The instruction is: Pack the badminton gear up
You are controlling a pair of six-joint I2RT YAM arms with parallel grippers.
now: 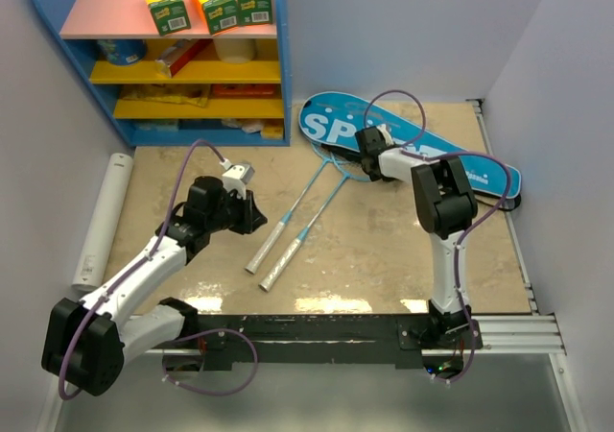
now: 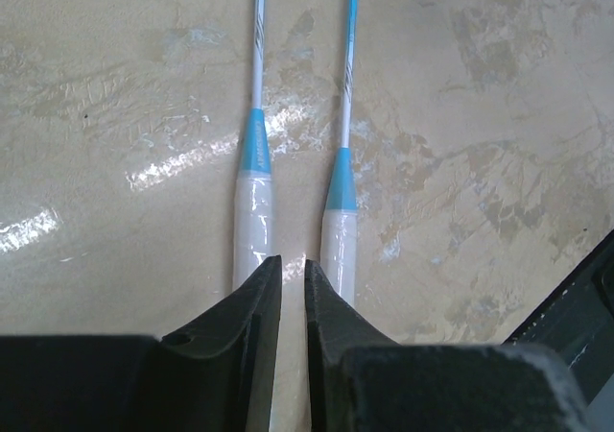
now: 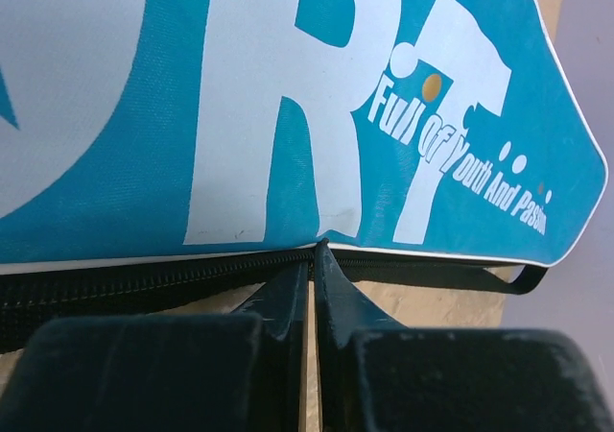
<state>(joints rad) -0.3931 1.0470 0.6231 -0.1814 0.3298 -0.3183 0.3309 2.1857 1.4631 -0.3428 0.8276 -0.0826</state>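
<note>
Two thin light-blue rackets [image 1: 288, 223] lie side by side in the middle of the table, heads towards the bag. In the left wrist view their silver-white handles [image 2: 254, 211] flank my left gripper [image 2: 293, 269], which is part open and empty just above them; it also shows in the top view [image 1: 255, 211]. The long blue "SPORT" bag [image 1: 460, 158] lies at the back right. My right gripper [image 1: 363, 144] is at its near edge. In the right wrist view my right gripper [image 3: 314, 254] is shut on the black zipper strip [image 3: 144, 283] of the bag [image 3: 144, 115]. No shuttlecocks are in view.
A blue shelf unit [image 1: 283, 58] with orange-green boxes [image 1: 211, 0] stands at the back left. A white tube [image 1: 106, 216] lies along the left wall. A metal rail [image 1: 499, 331] runs along the near edge. Walls close in on both sides.
</note>
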